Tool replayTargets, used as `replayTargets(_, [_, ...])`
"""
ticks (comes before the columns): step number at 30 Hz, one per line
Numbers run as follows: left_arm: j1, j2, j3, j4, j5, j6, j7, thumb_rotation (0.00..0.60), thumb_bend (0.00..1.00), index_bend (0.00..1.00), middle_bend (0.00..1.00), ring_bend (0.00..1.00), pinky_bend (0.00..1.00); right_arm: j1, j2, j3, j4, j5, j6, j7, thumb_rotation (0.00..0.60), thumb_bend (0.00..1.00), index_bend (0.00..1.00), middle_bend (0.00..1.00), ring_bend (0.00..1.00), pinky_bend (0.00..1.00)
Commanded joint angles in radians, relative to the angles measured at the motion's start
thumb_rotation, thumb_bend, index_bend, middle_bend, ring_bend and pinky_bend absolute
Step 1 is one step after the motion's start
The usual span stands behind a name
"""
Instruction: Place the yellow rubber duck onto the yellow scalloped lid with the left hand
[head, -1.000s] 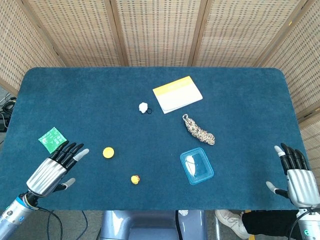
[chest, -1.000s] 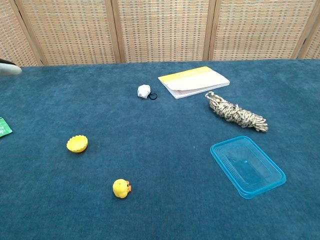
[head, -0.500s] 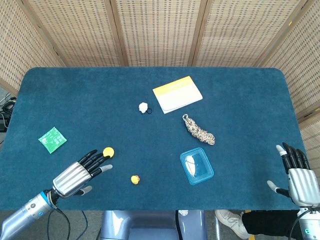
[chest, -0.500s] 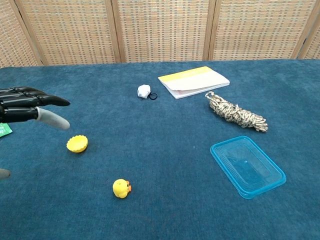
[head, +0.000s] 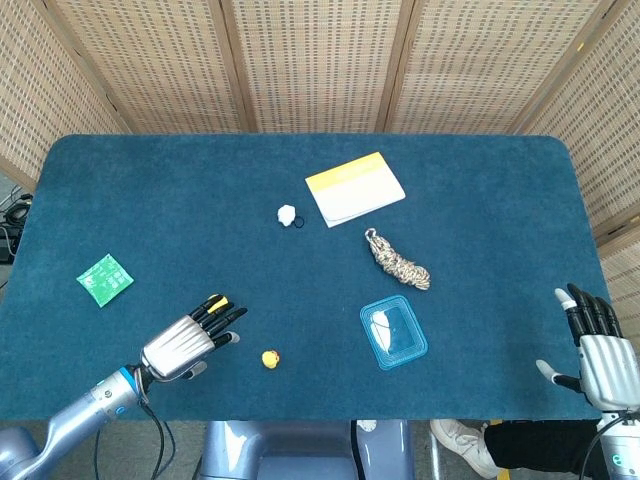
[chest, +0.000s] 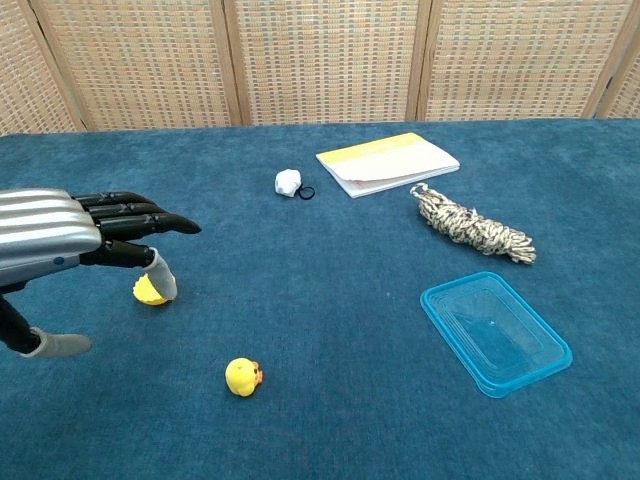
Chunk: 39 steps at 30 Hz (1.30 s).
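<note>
The yellow rubber duck (head: 269, 358) (chest: 242, 377) sits upright on the blue table near its front edge. The yellow scalloped lid (head: 218, 300) (chest: 147, 292) lies to the duck's left and farther back, mostly hidden behind my left hand. My left hand (head: 190, 338) (chest: 75, 240) hovers open with fingers stretched out, just left of the duck and over the lid. My right hand (head: 598, 349) hovers open at the table's front right corner, holding nothing.
A blue plastic container (head: 393, 332) (chest: 494, 331) lies right of the duck. A coiled rope (head: 398, 261) (chest: 470, 225), a yellow-and-white notebook (head: 354, 188) (chest: 387, 162) and a small white object (head: 287, 214) (chest: 288, 181) lie farther back. A green packet (head: 104, 279) is at the left.
My left hand has swept rightward from the table's left side toward the duck and now covers most of the lid. The right hand has barely moved.
</note>
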Motion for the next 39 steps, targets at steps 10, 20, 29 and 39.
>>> replayTargets(10, [-0.086, -0.139, -0.040, 0.027, -0.150, -0.136, 0.162, 0.600, 0.28, 0.35, 0.00, 0.00, 0.00, 0.000, 0.006, 0.006, 0.004, 0.009, -0.002, 0.026, 0.600, 0.00, 0.00, 0.00, 0.00, 0.00])
replayTargets(20, [-0.124, -0.223, -0.049, 0.043, -0.260, -0.181, 0.294, 0.600, 0.29, 0.35, 0.00, 0.00, 0.00, 0.001, 0.014, 0.011, 0.008, 0.019, -0.006, 0.059, 0.600, 0.00, 0.00, 0.00, 0.00, 0.00])
replayTargets(29, [-0.143, -0.253, -0.044, 0.043, -0.315, -0.185, 0.343, 0.600, 0.29, 0.35, 0.00, 0.00, 0.00, 0.001, 0.019, 0.010, 0.009, 0.016, -0.007, 0.074, 0.600, 0.00, 0.00, 0.00, 0.00, 0.00])
replayTargets(39, [-0.174, -0.293, -0.036, 0.055, -0.391, -0.185, 0.395, 0.600, 0.33, 0.35, 0.00, 0.00, 0.00, 0.000, 0.025, 0.014, 0.010, 0.020, -0.007, 0.101, 0.600, 0.00, 0.00, 0.00, 0.00, 0.00])
